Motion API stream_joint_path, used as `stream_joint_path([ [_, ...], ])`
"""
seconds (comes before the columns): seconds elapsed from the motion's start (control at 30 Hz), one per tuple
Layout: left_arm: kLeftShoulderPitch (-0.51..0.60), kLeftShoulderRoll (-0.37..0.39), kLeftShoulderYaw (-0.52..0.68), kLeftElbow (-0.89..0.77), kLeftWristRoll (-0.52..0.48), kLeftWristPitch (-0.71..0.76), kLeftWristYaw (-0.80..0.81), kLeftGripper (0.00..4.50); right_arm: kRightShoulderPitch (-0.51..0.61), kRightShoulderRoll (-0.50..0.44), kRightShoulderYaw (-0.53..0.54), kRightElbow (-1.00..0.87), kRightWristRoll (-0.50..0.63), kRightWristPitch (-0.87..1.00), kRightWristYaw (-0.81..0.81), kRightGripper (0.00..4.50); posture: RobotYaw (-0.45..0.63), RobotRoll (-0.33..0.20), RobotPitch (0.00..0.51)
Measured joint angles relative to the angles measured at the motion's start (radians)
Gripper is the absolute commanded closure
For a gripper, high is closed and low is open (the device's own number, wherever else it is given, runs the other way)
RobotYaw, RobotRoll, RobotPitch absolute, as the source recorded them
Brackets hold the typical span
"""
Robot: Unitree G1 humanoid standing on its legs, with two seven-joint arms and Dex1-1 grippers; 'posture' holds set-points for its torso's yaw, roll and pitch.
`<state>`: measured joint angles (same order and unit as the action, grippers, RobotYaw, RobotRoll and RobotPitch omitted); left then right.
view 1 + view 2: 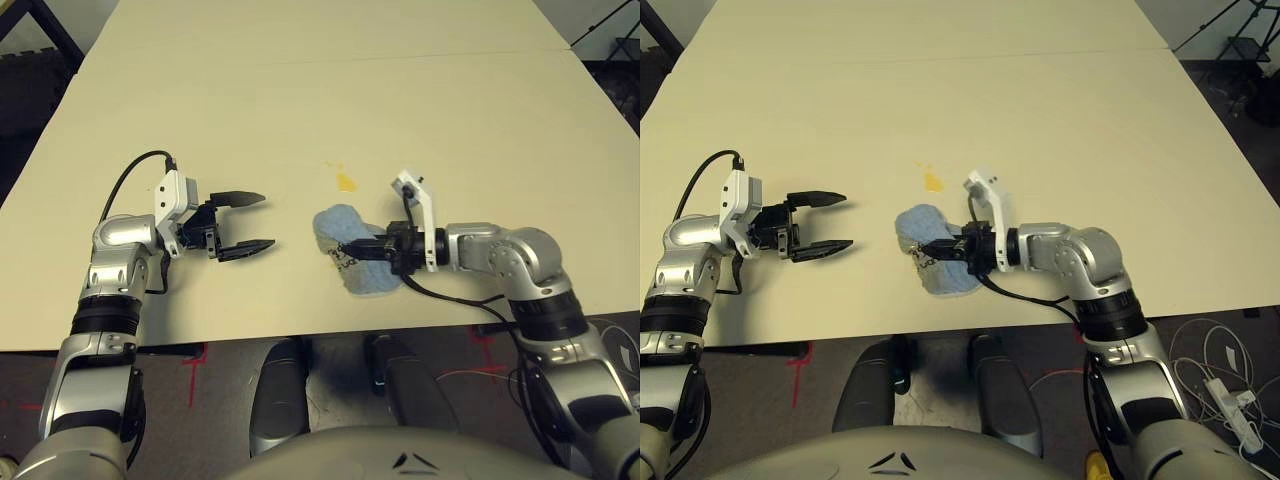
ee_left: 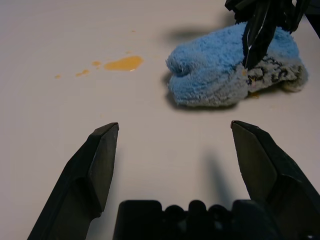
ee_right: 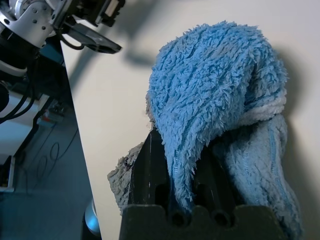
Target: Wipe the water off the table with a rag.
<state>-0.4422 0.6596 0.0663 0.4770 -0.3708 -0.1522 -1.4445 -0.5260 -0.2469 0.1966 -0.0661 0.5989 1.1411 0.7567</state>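
Clamped on the rag (image 1: 358, 250), right gripper (image 1: 352, 250), fingers closed into the bunched blue cloth (black handwriting showing on the pale hem). Spread wide and holding nothing, left gripper (image 1: 246, 224), hovering well apart from the cloth, to its left. Rag lying crumpled on the table (image 1: 300, 110), long axis running from far-left to near-right, rounded end toward the water (image 1: 346, 181). Yellow-orange spots sitting just beyond the cloth's far end, near but not touching, smaller droplets (image 2: 82, 73) trailing off beside the main puddle. Near table edge close behind the rag; broad bare surface on the far side, past the thin seam (image 1: 300, 62).
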Motion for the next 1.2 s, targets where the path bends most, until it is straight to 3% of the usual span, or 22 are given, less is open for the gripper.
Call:
stream_joint_path([
  [0.2,0.004,0.000,0.000,-0.001,0.000,0.001,0.001,0.00,-0.039,0.070,0.056,0.040,-0.024,-0.012,-0.007,4.30,0.14,0.000,0.230],
  [0.43,0.004,0.000,0.000,0.001,0.000,0.001,0.000,0.00,-0.033,0.037,0.065,0.029,-0.020,-0.014,0.014,4.30,0.13,0.000,0.230],
  [0.87,-0.011,0.010,-0.002,0.054,0.012,-0.027,-0.011,0.00,0.006,-0.289,-0.037,-0.007,0.049,-0.005,0.114,4.31,0.11,0.000,0.229],
  [1.2,-0.023,0.006,-0.007,0.093,0.016,-0.050,-0.023,0.00,-0.059,-0.493,-0.182,0.215,0.034,-0.066,0.175,4.31,0.10,0.000,0.226],
])
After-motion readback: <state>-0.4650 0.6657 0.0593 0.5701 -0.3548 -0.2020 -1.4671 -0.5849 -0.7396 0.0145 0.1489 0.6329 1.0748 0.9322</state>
